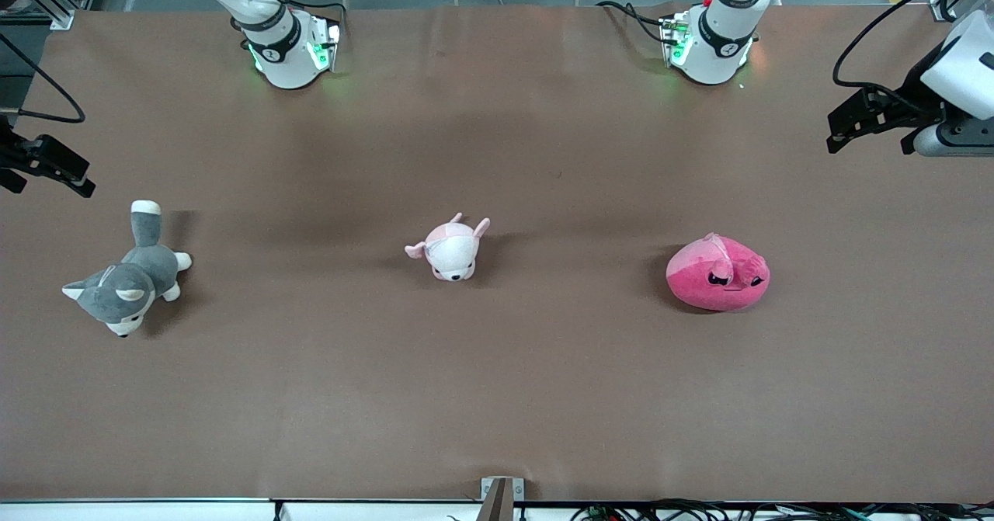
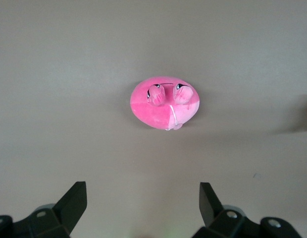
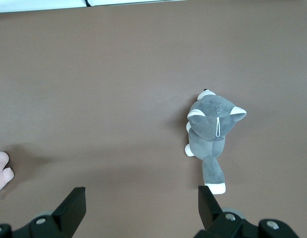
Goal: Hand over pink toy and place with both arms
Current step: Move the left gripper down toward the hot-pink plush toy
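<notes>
The pink toy (image 1: 718,276) lies on the brown table toward the left arm's end, its dark angry eyes facing the front camera. It also shows in the left wrist view (image 2: 163,104), well clear of the fingers. My left gripper (image 1: 870,142) hangs open and empty in the air over the table's edge at the left arm's end; the left wrist view shows it (image 2: 142,198) wide open. My right gripper (image 1: 46,182) hangs open and empty over the right arm's end of the table, seen wide open in the right wrist view (image 3: 142,198).
A small pale pink-and-white animal plush (image 1: 450,249) lies mid-table; its edge shows in the right wrist view (image 3: 1,171). A grey-and-white husky plush (image 1: 128,276) lies toward the right arm's end, also in the right wrist view (image 3: 213,131). Both arm bases stand along the table's edge farthest from the front camera.
</notes>
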